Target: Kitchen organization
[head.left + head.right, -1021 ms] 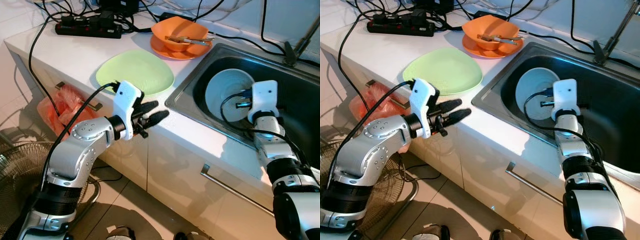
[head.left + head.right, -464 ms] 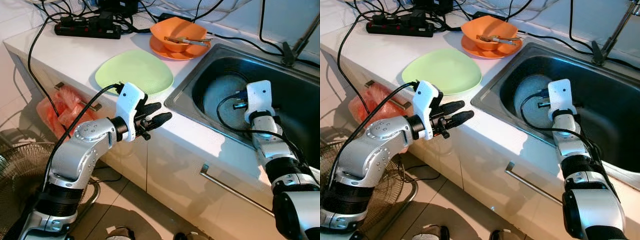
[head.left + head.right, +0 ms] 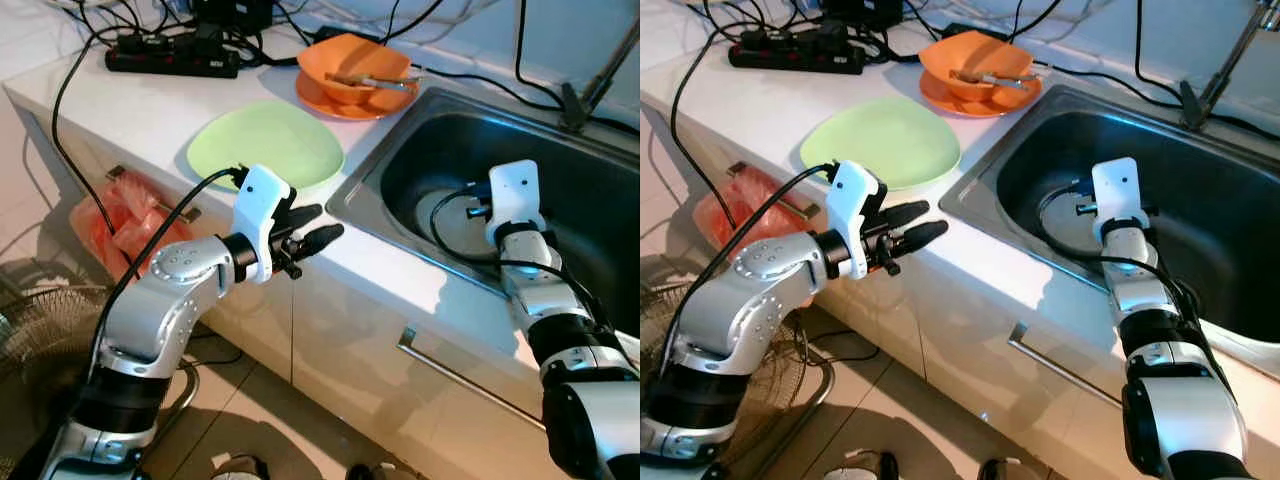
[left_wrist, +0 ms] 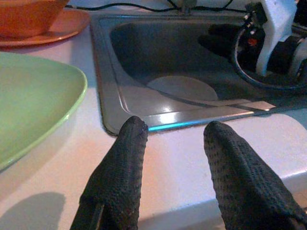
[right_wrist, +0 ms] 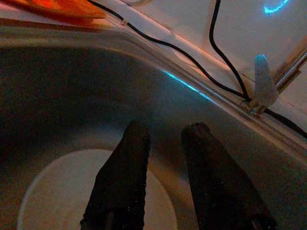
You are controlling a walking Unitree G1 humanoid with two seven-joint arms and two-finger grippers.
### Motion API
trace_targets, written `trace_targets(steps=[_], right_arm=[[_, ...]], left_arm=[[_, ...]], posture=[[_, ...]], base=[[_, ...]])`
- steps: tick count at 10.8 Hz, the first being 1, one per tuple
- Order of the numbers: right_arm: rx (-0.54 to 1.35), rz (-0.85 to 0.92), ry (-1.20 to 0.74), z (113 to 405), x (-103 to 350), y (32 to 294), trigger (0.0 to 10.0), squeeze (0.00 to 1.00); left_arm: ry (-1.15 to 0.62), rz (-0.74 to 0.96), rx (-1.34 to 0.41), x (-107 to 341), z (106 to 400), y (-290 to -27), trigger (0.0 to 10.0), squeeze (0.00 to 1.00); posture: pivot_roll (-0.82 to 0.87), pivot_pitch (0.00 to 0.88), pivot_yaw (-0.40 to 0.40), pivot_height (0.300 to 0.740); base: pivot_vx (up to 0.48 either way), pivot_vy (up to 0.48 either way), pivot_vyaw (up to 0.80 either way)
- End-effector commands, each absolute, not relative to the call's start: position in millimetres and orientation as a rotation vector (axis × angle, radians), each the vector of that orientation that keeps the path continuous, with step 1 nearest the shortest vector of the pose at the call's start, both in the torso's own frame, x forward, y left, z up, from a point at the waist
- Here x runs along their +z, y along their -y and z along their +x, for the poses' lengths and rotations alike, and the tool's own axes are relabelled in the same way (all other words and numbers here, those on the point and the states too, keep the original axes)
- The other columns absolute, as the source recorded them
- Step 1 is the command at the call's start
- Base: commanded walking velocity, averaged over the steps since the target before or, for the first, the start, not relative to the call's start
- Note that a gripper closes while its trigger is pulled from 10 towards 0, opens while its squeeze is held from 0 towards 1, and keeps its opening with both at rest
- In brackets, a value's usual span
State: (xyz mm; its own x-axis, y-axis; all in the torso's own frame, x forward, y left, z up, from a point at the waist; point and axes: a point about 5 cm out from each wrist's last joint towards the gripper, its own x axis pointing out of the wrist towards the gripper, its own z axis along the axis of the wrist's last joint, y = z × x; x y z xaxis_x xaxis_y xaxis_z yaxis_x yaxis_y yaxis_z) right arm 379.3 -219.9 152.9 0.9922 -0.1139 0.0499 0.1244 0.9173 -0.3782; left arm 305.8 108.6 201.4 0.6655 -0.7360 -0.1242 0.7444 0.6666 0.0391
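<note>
White plate (image 5: pixel 62 191) lies flat on the sink (image 3: pixel 420 130) floor just under the right claw (image 5: pixel 165 143), fingers parted and empty, while the spread left claw (image 4: pixel 172 143) hovers over the tabletop (image 3: pixel 150 110) edge.

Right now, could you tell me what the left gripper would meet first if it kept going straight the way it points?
Probably the raised steel rim of the sink: the left gripper, fingers open, hovers low over the white countertop, aimed at it. Depth is uncertain.
</note>
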Motion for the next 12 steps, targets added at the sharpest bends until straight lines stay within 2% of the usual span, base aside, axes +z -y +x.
trace_targets(steps=[1,3,5,6,7,8,9,12], right_arm=[[-0.088,-0.364,-0.036,374.9,134.4,214.0,10.0,0.0],[0.098,-0.211,0.053,378.7,147.0,182.8,10.0,0.0],[0.195,-0.132,0.079,377.3,148.4,166.2,10.0,0.0],[0.248,-0.129,0.073,375.1,144.2,159.1,10.0,0.0],[0.261,-0.131,0.068,374.0,142.4,157.3,10.0,0.0],[0.276,-0.127,0.062,372.8,140.7,157.3,10.0,0.0],[0.283,-0.127,0.06,372.6,140.4,157.0,10.0,0.0],[0.301,-0.13,0.056,372.1,140.1,156.5,10.0,0.0]], left_arm=[[-0.064,0.086,-0.789,206.9,310.2,-109.3,10.0,0.0],[0.109,-0.017,-0.509,239.4,330.8,-136.4,10.0,0.0],[0.156,-0.031,-0.383,250.9,335.6,-152.9,10.0,0.0],[0.175,-0.04,-0.266,257.8,336.6,-173.6,10.0,0.0],[0.178,-0.033,-0.227,259.9,335.2,-183.1,10.0,0.0],[0.161,-0.026,-0.094,260.4,333.0,-214.2,10.0,0.0],[0.126,-0.033,-0.005,254.5,332.3,-231.6,10.0,0.0],[0.026,-0.061,0.046,232.9,328.8,-245.8,10.0,0.02]], posture=[[0.09,0.126,-0.038,0.74],[0.08,0.128,-0.04,0.74],[0.09,0.127,-0.039,0.74],[0.09,0.122,-0.037,0.74],[0.09,0.122,-0.037,0.74],[0.1,0.118,-0.035,0.74],[0.1,0.112,-0.034,0.74],[0.1,0.113,-0.038,0.74]], base=[[0.0,0.0,0.0],[0.0,0.0,0.0],[0.0,0.0,0.0],[0.0,0.0,0.0],[0.0,0.0,0.0],[0.0,0.0,0.0],[0.0,0.0,0.0],[0.0,0.0,0.0]])
